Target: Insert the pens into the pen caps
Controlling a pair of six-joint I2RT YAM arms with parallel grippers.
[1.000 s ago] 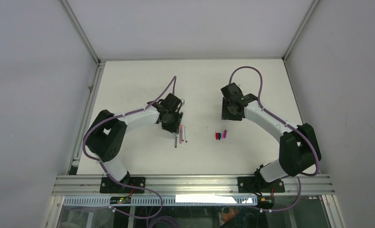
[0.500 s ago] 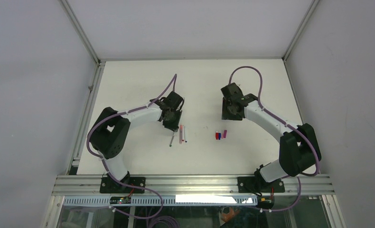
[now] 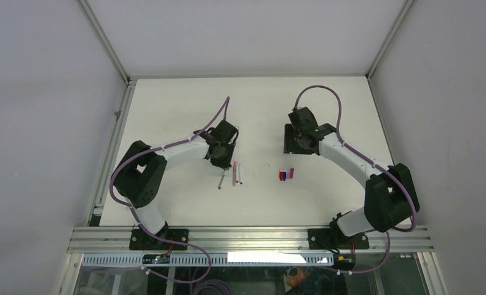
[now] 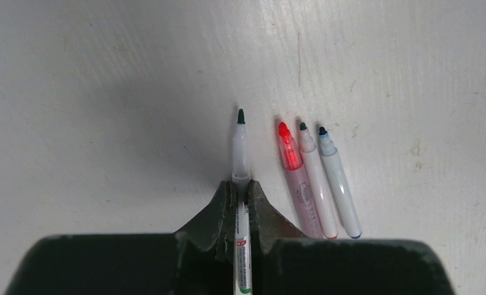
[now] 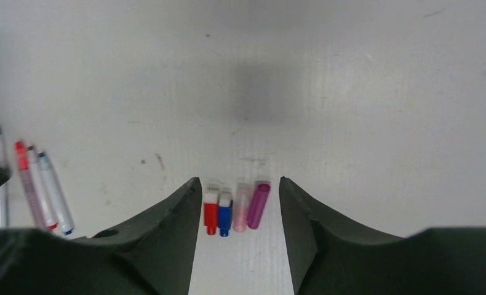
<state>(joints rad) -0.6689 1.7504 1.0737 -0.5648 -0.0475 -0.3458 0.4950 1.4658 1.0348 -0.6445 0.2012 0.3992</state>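
Left gripper (image 4: pixel 240 189) is closed on a white pen (image 4: pixel 239 144) with a dark green tip. The barrel runs between the pressed-together fingers, and the tip projects past them.

Left arm: the base sits at the near edge of the counter (image 3: pixel 185 104). The elbow is folded outward, away from the pen caps (image 3: pixel 286 174), and the forearm angles back toward them. The held pen is well to the left of the caps. Whether it is clear of the counter cannot be told.

Three loose pens (image 4: pixel 319 184) lie side by side between the held pen and the caps, just beside the held pen. One has a red tip and a pink barrel; two are white with dark tips.

The caps lie in a tight row: red cap (image 5: pixel 210 215), blue cap (image 5: pixel 225 216), pale pink cap (image 5: pixel 242 209), magenta cap (image 5: pixel 258 206).

Right arm: the elbow bows out to the right of the caps, and the forearm arcs over to their far side. Right gripper (image 3: pixel 296 142) sits just beyond the caps with its jaws apart, holding nothing. In its wrist view the cap row shows in the gap.
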